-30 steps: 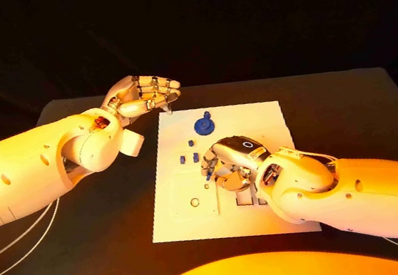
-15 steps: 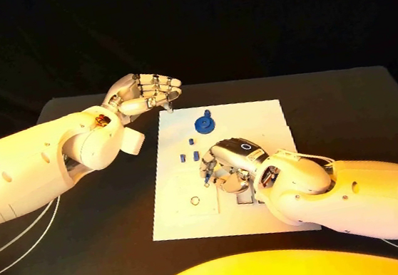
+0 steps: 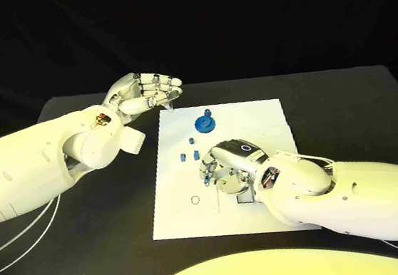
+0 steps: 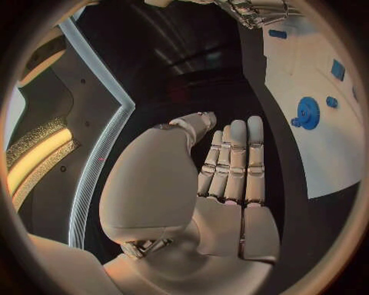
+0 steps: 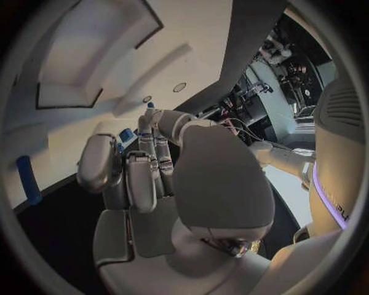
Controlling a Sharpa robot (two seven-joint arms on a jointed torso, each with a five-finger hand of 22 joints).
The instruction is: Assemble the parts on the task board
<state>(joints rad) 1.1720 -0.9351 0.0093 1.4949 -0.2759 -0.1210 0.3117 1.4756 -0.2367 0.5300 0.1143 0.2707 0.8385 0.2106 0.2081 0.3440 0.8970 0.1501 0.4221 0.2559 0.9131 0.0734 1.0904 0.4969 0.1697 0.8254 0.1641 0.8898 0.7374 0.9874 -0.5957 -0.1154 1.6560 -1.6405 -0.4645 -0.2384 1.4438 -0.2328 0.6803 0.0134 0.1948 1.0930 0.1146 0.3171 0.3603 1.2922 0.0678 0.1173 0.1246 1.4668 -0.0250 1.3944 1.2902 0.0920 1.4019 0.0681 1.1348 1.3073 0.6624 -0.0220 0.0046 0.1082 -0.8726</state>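
The right hand [image 3: 230, 168] hovers fingers-down over the middle of the task board [image 3: 258, 116], hiding whatever sits beneath it; whether it grips a part cannot be told. It has barely shifted in the last second. The left hand [image 3: 144, 93] still hovers off the board's far left corner, fingers curled on nothing. A blue gear [image 3: 203, 121] and small blue pieces [image 3: 189, 156] lie just beyond the right hand

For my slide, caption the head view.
Right hand works over the task board beside small blue parts; left hand waits.
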